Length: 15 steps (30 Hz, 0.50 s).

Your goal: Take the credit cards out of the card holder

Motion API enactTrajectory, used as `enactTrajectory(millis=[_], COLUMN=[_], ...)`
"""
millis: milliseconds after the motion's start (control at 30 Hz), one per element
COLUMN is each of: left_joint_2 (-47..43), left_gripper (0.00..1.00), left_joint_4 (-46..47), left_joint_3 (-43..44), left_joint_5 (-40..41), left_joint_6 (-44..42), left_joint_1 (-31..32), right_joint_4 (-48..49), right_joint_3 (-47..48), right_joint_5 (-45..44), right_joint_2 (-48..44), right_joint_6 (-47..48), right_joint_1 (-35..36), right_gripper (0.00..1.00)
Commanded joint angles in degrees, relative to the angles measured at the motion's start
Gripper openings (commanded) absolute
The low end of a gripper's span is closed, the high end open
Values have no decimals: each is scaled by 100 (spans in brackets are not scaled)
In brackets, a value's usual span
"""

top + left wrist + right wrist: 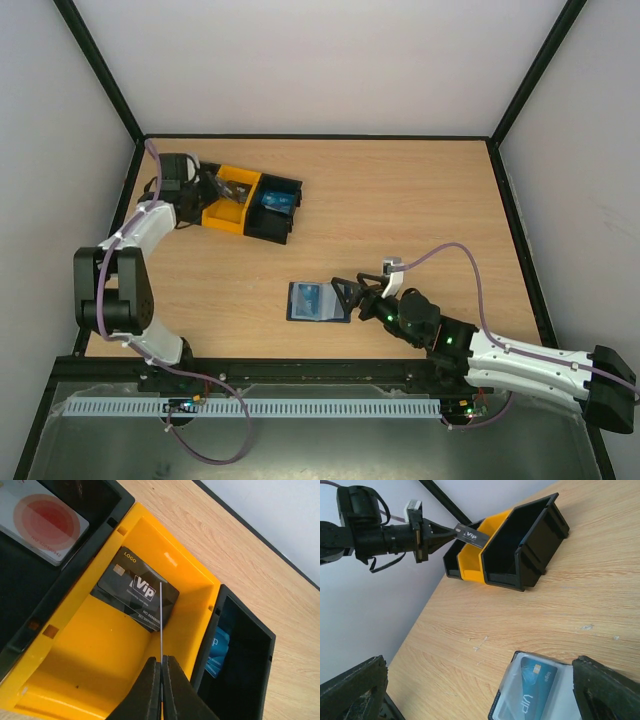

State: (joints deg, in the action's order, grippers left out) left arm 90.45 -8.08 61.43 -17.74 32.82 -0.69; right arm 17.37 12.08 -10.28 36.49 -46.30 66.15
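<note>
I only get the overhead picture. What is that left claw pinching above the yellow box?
Observer: The left gripper is shut on a black card printed Vip; the right wrist view shows it.
Visitor: Anything already inside the yellow box?
Observer: Yes, a second black Vip card lies in the yellow box.
Visitor: And under the arm, beside it?
Observer: A black box there holds a white card with a red circle.

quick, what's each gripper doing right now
left gripper: closed, holding a black card over the yellow bin
right gripper: open, holding nothing, at the card holder
</note>
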Motion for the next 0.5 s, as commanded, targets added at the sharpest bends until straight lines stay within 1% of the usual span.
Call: enactTrajectory(millis=[0, 200, 467], left_joint_2=[157, 729, 1126], left_gripper=[3, 3, 3], left_joint_4=[586, 558, 628], left_joint_3=[118, 557, 681], left_joint_5=[-70, -92, -74], left_joint_6=[-86, -308, -433], left_joint_1=[-28, -28, -15], right_joint_4=[-194, -182, -254], right_joint_3=[156, 176, 170], right_joint_5=[-103, -149, -329], right_joint_2=[-17, 2, -1], right_joint_6=[232, 239, 342], right_joint_1=[38, 39, 39], right_gripper=[98, 98, 98])
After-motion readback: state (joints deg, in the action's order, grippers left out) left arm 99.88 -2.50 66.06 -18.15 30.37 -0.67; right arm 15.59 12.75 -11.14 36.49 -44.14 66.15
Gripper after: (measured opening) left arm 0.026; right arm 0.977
